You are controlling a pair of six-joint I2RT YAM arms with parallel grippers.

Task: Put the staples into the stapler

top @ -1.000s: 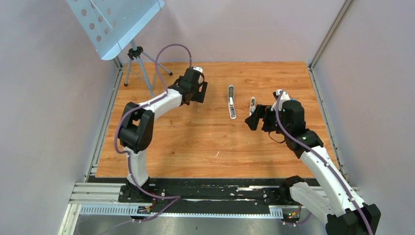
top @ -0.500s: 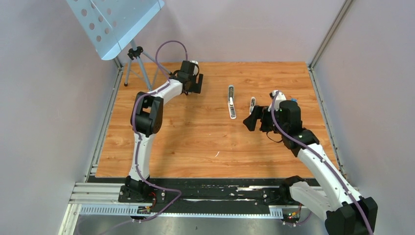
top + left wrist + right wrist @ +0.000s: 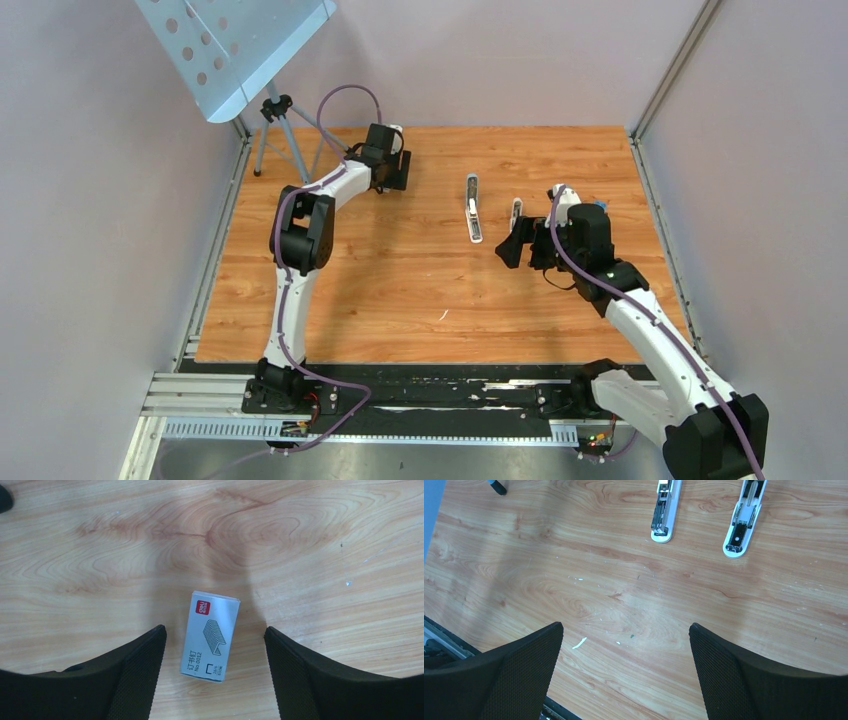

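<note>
The stapler [image 3: 473, 208] [image 3: 666, 510] lies lengthwise on the wooden table, its metal channel showing over a white base. No loose staples are in view. A small white box [image 3: 210, 635] printed with a staple drawing lies flat between the fingers of my left gripper [image 3: 214, 632] [image 3: 396, 172]. That gripper is open, with a gap on each side of the box. The top view hides the box under this gripper at the far left. My right gripper [image 3: 624, 627] [image 3: 517, 243] hovers open over bare wood, nearer than the stapler, and holds nothing.
A second, shorter white and metal stapler-like piece [image 3: 516, 213] [image 3: 744, 520] lies just right of the stapler. A tripod [image 3: 280, 135] with a perforated metal panel [image 3: 225, 45] stands at the far left corner. A black rail [image 3: 420, 385] runs along the near edge.
My left arm has stretched out toward the far left and come down over the box, its jaws narrowing a little. The right arm has shifted slightly to the left.
</note>
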